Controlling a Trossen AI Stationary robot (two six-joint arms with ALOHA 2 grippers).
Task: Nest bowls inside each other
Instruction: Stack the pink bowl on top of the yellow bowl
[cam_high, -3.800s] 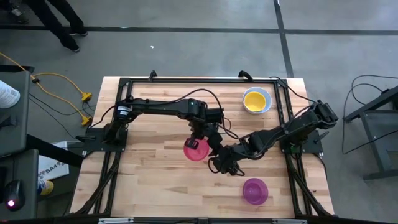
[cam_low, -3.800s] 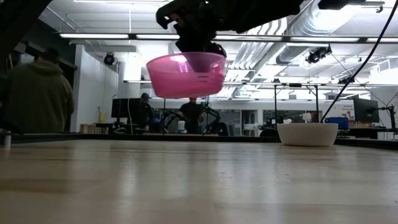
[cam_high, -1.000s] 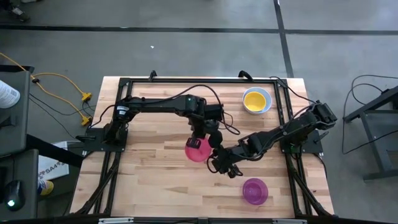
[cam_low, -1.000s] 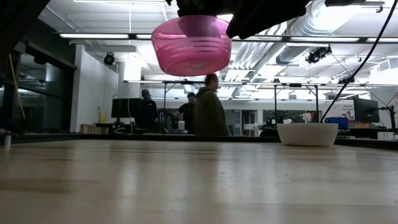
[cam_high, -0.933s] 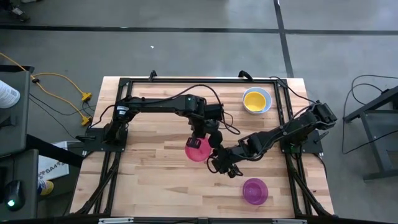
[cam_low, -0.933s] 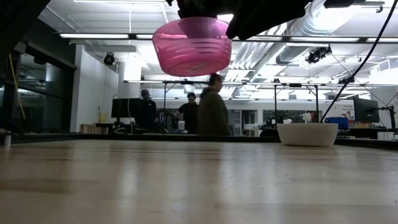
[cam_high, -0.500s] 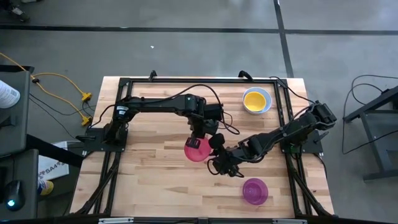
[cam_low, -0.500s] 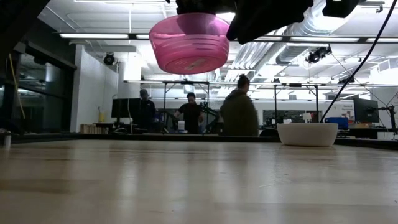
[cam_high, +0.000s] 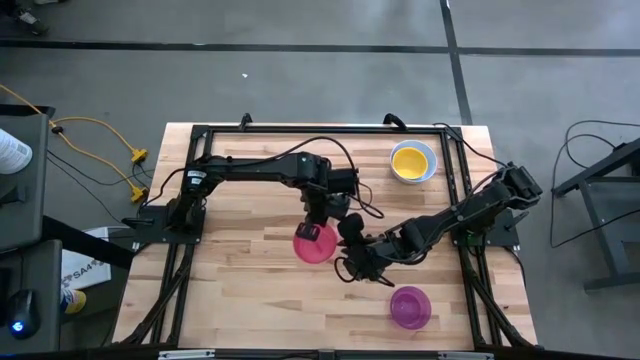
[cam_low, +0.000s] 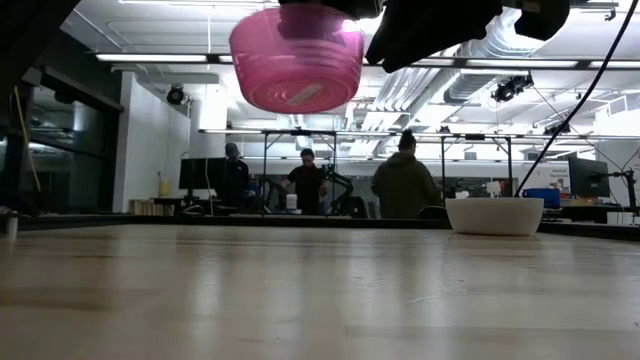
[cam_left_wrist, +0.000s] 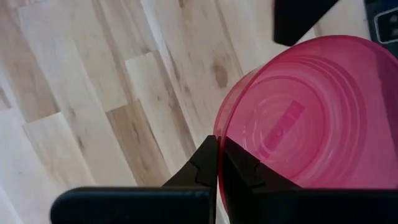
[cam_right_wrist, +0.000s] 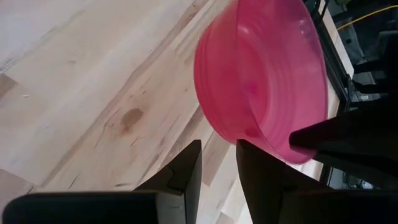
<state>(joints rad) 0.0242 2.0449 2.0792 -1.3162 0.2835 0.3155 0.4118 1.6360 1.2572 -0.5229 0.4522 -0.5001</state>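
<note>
A pinkish red bowl (cam_high: 312, 244) hangs high over the table's middle, tipped so that the low view shows the underside of the pinkish red bowl (cam_low: 297, 58). My left gripper (cam_high: 318, 231) is shut on its rim. My right gripper (cam_right_wrist: 217, 149) stands open just to the right of the bowl in the high view, its fingers close to the outer wall with nothing between them. A yellow bowl (cam_high: 411, 159) sits inside a white bowl (cam_low: 494, 215) at the far right. A purple bowl (cam_high: 410, 307) rests on its base near the front edge. My left gripper pinches the pink bowl's rim (cam_left_wrist: 217, 127), one finger inside the bowl and one outside. The fingers come steeply from above. The bowl is lifted clear of the table and hangs tilted from that one spot on its rim.
A black frame (cam_high: 320, 128) runs round the wooden tabletop. Bare wood (cam_high: 240, 290) lies at the front left and under the raised bowl. People stand in the room (cam_low: 405, 185) beyond the far edge.
The pink bowl has tipped further in my left gripper's hold, swinging a little up and toward the table's left, so more of its underside faces the near edge. My right gripper has rolled at the wrist beside the bowl and stays open. A person has walked across behind the table.
</note>
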